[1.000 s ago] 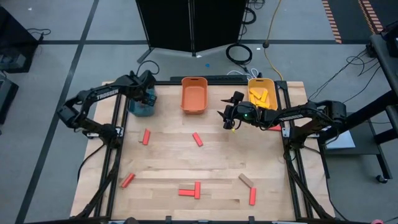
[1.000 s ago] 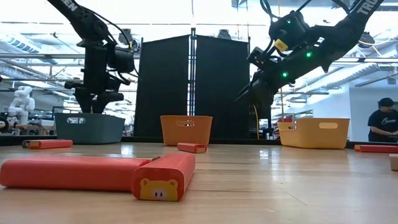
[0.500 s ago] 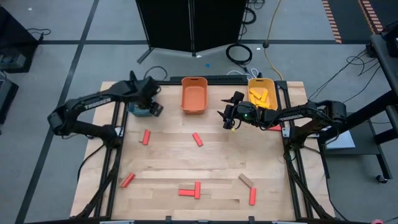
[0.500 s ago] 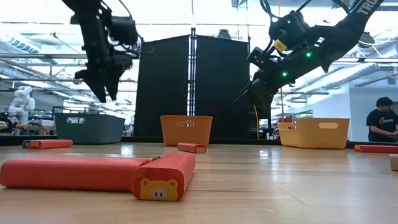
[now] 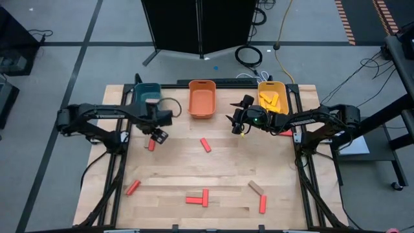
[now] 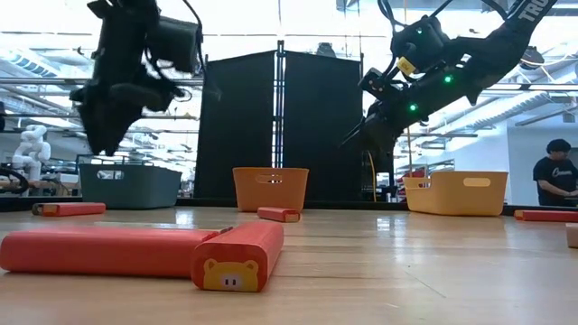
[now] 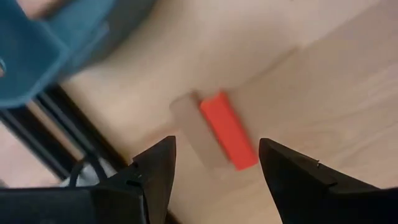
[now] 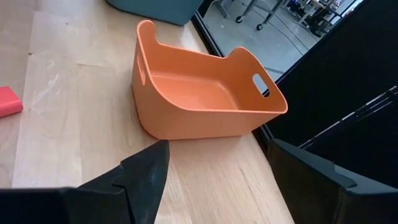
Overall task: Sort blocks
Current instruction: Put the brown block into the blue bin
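Note:
Red blocks lie flat and scattered on the wooden table (image 5: 226, 165); a tan block (image 5: 257, 188) lies near the right. My left gripper (image 5: 157, 134) hangs open, pointing down, well above the far-left red block (image 5: 151, 144). In the left wrist view that block (image 7: 227, 130) shows on the table between the two open fingers of my left gripper (image 7: 217, 149), well below them. My right gripper (image 5: 236, 123) waits open in the air between the orange bin (image 5: 202, 100) and the yellow bin (image 5: 272, 97), facing the orange bin (image 8: 205, 93).
A teal bin (image 5: 145, 94) stands at the far left, with the orange and yellow bins along the far edge; yellow pieces lie in the yellow bin. More red blocks lie mid-table (image 5: 205, 144), near left (image 5: 132, 188), near middle (image 5: 196, 199) and near right (image 5: 262, 204). A person (image 6: 553, 181) stands beyond the table.
My left gripper has swung from above the teal bin toward the table's near edge and slightly right, rolling as it went, and now hangs over the far-left red block. No block has moved.

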